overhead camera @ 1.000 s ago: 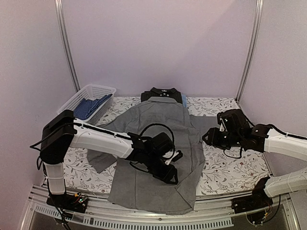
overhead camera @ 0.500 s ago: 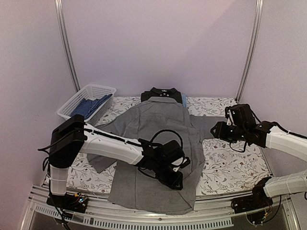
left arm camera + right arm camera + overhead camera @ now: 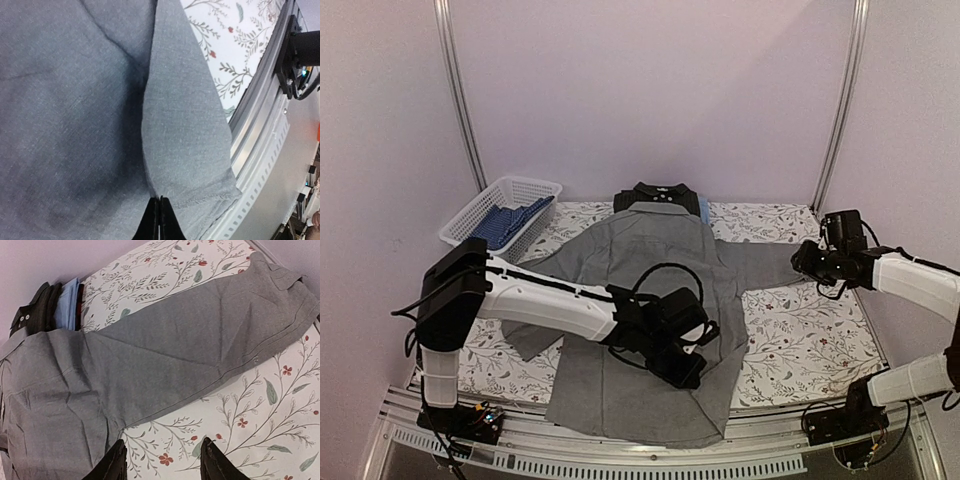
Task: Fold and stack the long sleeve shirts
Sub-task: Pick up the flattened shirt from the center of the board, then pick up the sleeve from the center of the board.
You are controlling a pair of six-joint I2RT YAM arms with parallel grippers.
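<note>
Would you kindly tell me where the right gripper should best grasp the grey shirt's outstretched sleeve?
I would pinch the cuff, coming down over its outer edge: the grey shirt has this sleeve lying flat, stretched out, so the cuff is its free end. The right gripper hangs open.

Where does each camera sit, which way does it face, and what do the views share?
Top external: above and behind the bases, looking down over the table; both arms show.
Left wrist: close above the hem of the grey shirt; the left gripper shows shut on it.
Right wrist: above its spread sleeve, facing down; the right gripper shows open.
Shared: grey shirt in all three; black shirt in top and right wrist.
</note>
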